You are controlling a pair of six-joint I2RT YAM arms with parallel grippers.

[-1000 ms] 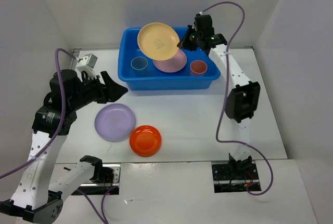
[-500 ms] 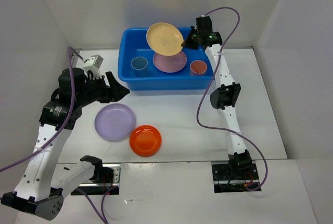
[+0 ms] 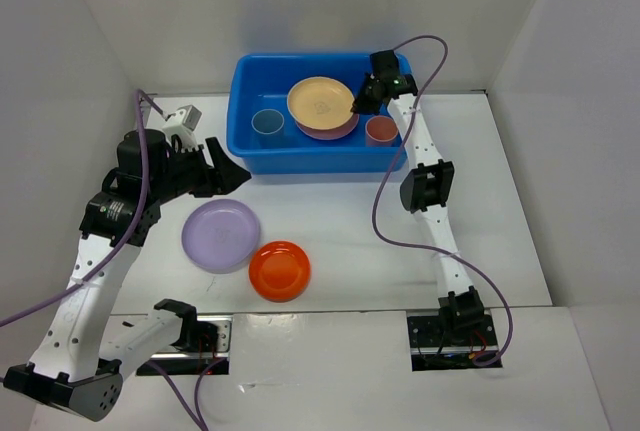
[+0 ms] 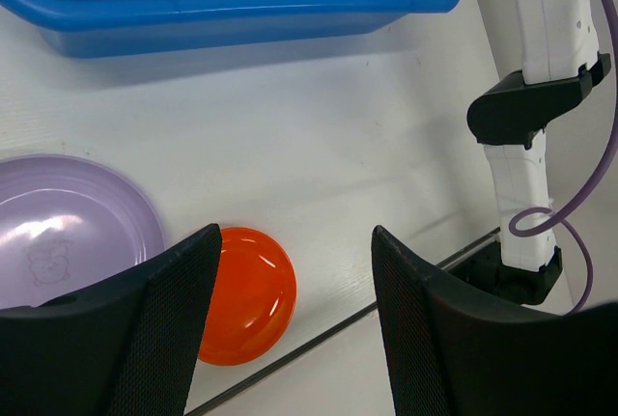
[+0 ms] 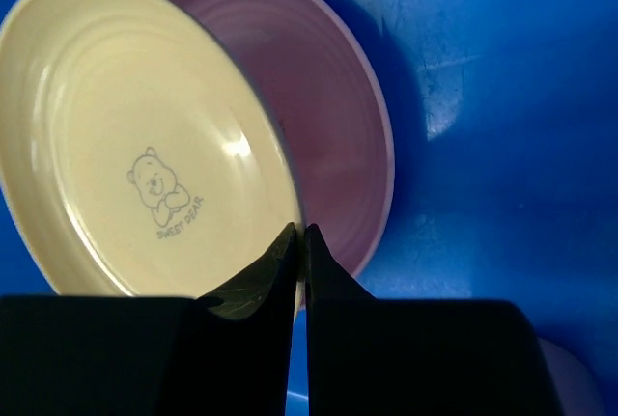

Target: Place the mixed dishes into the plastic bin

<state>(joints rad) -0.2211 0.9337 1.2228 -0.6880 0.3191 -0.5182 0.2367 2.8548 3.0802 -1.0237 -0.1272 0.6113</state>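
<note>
The blue plastic bin [image 3: 243, 146] stands at the back of the table. Inside it are a light-blue cup [image 3: 267, 122], a salmon-pink cup [image 3: 381, 130] and a pink plate [image 3: 340, 129]. My right gripper [image 3: 356, 103] is shut on the rim of the tan-yellow plate [image 3: 319, 99] and holds it low over the pink plate [image 5: 338, 126]; the tan-yellow plate [image 5: 145, 136] shows a bear print. The lavender plate [image 3: 221, 234] and the orange plate [image 3: 279, 270] lie on the table. My left gripper [image 3: 222, 173] is open and empty above the table, left of the bin.
White walls enclose the table on three sides. The right arm's upright link [image 4: 541, 30] and its purple cable [image 4: 579, 194] stand right of the bin. The table's front edge strip [image 4: 319, 329] runs just past the orange plate [image 4: 246, 292].
My right gripper has lowered the tan-yellow plate from above the bin's back rim down into the bin over the pink plate. My left arm has shifted slightly right.
</note>
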